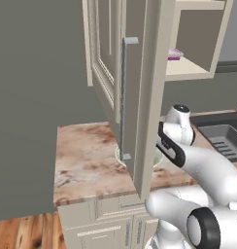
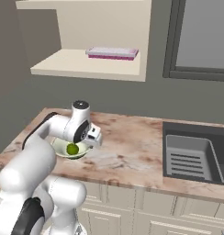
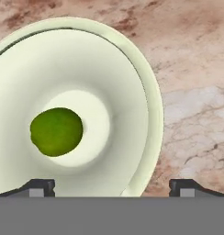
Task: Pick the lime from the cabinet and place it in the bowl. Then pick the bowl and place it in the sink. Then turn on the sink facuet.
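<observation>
The lime (image 3: 56,131) is seen lying in the well of the bowl (image 3: 148,92), which stands on the marbled bench (image 3: 192,69). The tool (image 3: 112,187) is held spread, one fingertip (image 3: 40,187) over the bowl, the other over the bench.

A marbled pink-brown counter (image 2: 132,137) runs along a grey wall (image 2: 109,98), over low cream cupboards (image 2: 132,211). A flat pink and white box (image 2: 112,52) lies on a cream shelf (image 2: 77,62) above the counter. A dark-framed window (image 2: 201,39) is set in the wall to the right. Wood flooring (image 1: 23,233) shows at the lower left.
</observation>
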Robot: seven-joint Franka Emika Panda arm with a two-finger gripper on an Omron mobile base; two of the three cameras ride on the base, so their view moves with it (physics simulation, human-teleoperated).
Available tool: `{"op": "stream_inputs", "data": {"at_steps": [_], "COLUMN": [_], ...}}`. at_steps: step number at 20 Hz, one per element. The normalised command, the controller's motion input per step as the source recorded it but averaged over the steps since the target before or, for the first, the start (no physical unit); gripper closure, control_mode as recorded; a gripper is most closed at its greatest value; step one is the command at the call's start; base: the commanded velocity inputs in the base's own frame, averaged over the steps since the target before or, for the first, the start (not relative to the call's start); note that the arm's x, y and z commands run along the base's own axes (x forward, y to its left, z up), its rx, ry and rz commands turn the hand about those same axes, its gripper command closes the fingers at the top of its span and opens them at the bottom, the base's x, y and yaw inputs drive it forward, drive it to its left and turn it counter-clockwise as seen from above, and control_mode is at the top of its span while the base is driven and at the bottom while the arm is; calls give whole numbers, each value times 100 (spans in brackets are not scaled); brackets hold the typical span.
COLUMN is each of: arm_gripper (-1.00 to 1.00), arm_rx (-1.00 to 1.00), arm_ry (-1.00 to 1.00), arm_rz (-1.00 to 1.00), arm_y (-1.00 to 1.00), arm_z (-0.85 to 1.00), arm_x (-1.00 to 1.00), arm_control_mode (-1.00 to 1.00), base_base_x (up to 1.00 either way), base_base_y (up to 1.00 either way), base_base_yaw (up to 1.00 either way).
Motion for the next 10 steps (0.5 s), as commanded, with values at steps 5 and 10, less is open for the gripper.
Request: {"op": "stream_inputs", "data": {"at_steps": [5, 10], "arm_gripper": [-100, -100], "arm_rx": [2, 1], "arm_ry": [0, 0], "arm_rz": [0, 0], "arm_y": [-13, -1], "arm_z": [-26, -42], "arm_x": [18, 40], "arm_control_mode": [-100, -100], "base_base_x": [0, 0], "base_base_y": [0, 0], "base_base_yaw": [0, 0]}}
